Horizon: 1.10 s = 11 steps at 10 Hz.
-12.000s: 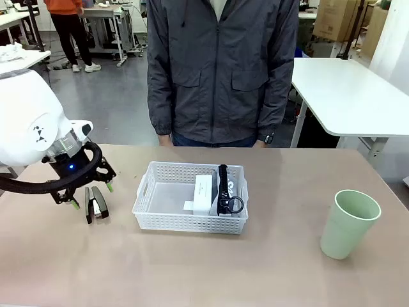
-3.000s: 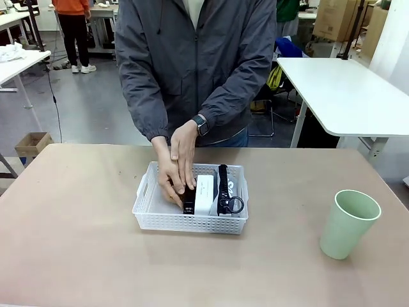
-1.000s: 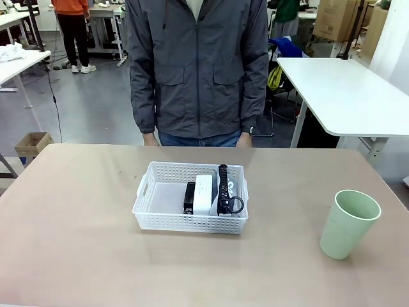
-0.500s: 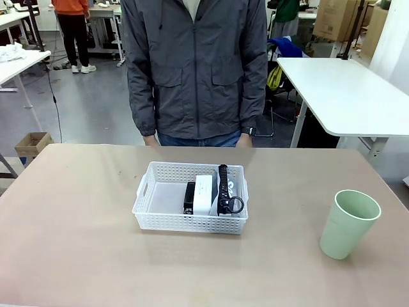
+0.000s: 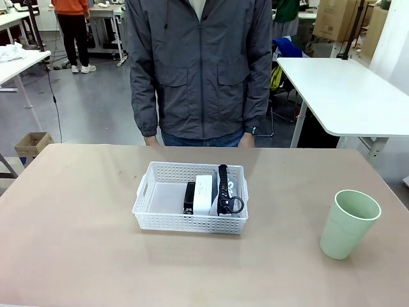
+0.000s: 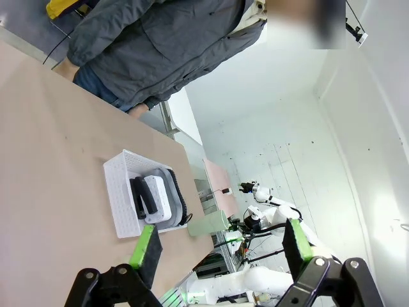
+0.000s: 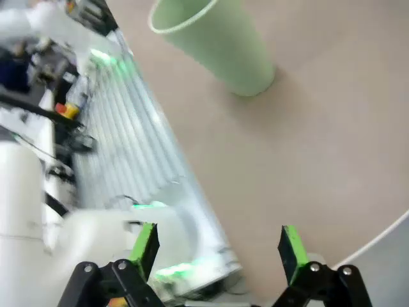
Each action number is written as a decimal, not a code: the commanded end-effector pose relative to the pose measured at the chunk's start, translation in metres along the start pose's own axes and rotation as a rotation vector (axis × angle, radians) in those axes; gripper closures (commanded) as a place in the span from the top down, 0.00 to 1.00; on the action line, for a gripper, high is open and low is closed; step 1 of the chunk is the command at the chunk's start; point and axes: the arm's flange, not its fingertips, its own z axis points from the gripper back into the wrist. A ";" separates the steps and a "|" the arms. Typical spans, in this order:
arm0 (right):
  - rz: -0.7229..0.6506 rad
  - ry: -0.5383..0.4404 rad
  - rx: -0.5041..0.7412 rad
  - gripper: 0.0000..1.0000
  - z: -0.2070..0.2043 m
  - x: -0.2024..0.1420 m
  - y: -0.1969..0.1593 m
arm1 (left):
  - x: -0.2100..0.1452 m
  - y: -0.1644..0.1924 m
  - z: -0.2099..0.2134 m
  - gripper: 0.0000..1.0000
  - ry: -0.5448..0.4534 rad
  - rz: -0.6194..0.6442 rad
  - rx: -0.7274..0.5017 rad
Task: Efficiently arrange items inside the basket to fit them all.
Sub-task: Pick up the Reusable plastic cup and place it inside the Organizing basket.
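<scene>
Stapler (image 5: 189, 197) is off the bare table (image 5: 77, 249) where it lay twelve seconds back and now sits inside the basket (image 5: 160, 216). The hands that were pressing it in three seconds ago are gone from the basket. The person (image 5: 201, 70) stands upright at the far edge, arms down. The stapler lies lengthwise, touching the left side of the white box (image 5: 204, 194). The box sits against the grey pouch (image 5: 235, 186), whose black strap and ring lie on top. All three are packed into the basket's right half, and the left half shows bare floor. The green cup (image 5: 348, 224) stands upright on the table, well apart to the right of the basket and outside it. The left gripper (image 6: 220, 242) has its jaws spread wide with nothing between the pads, raised over the table, the basket far ahead of it. The right gripper (image 7: 217, 246) is also spread wide and empty, above the tabletop, with the cup ahead and clear of its fingers.
</scene>
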 end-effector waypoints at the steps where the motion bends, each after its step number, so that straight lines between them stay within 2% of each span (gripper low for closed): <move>1: 0.329 -0.121 -0.151 1.00 -0.052 -0.015 -0.009 | 0.001 -0.005 -0.002 1.00 -0.016 0.005 -0.021; 2: 0.421 -0.196 -0.214 1.00 -0.062 -0.014 -0.010 | 0.001 -0.005 -0.002 1.00 -0.016 0.005 -0.021; 3: 0.453 -0.194 -0.257 1.00 -0.081 -0.013 -0.011 | 0.001 -0.005 -0.002 1.00 -0.016 0.005 -0.021; 5: 0.464 -0.180 -0.199 1.00 -0.106 -0.012 -0.020 | 0.001 -0.005 -0.002 1.00 -0.016 0.005 -0.021; 6: 0.429 -0.164 -0.071 1.00 -0.115 -0.010 -0.024 | 0.001 -0.005 -0.002 1.00 -0.016 0.005 -0.021; 7: 0.443 -0.161 -0.232 1.00 -0.017 0.002 -0.061 | 0.001 -0.005 -0.002 1.00 -0.016 0.005 -0.021; 9: 0.443 -0.161 -0.232 1.00 -0.017 0.002 -0.061 | 0.001 -0.005 -0.002 1.00 -0.016 0.005 -0.021; 10: 0.429 -0.155 -0.170 1.00 -0.036 -0.001 -0.070 | 0.001 -0.005 -0.002 1.00 -0.016 0.005 -0.021; 11: 0.475 -0.149 -0.127 1.00 -0.053 0.004 -0.077 | 0.001 -0.005 -0.002 1.00 -0.016 0.005 -0.021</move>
